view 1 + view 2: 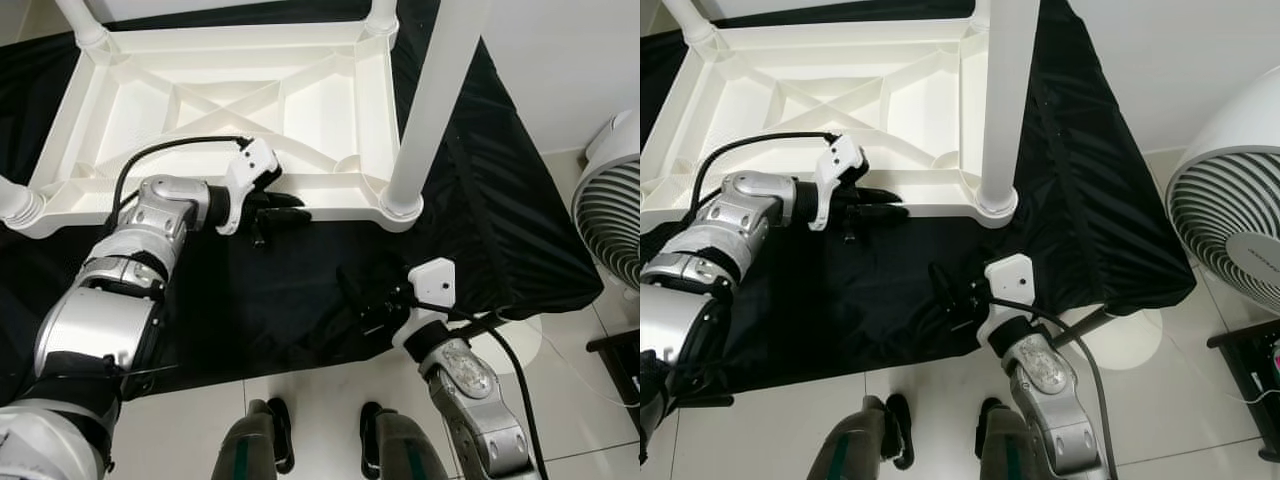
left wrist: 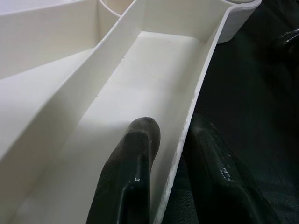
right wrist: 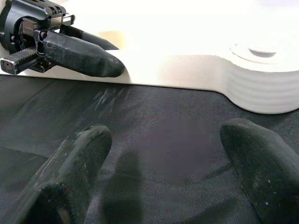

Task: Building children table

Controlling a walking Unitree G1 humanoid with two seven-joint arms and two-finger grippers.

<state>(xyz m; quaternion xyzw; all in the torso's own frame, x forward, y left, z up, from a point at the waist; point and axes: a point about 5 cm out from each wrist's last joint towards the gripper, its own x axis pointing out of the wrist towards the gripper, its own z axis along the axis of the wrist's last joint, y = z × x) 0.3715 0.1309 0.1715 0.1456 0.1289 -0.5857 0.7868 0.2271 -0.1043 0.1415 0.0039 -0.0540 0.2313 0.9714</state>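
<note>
White plastic children's table [image 1: 230, 110] lies upside down on black cloth [image 1: 500, 200], legs up. Left gripper [image 1: 285, 212] at its near rim, jaws straddling the edge. Right gripper [image 1: 365, 300] rests on the cloth, jaws apart. Fan [image 1: 610, 205] at right.

White fan [image 1: 1230, 215] beside black cloth [image 1: 1090, 200]

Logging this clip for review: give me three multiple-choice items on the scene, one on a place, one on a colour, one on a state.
1. Where is the left end effector?
A. on the fan
B. at the upturned table's near rim
C. on the floor

2. What colour is the cloth under the table?
A. black
B. red
C. white

3. How is the right end effector?
A. shut on a leg
B. open above the cloth
C. holding a screw

Answers: 1 B, one finger lies inside the rim wall and one outside; 2 A, black fabric shows all round; 3 B, fingers spread with nothing between.
</note>
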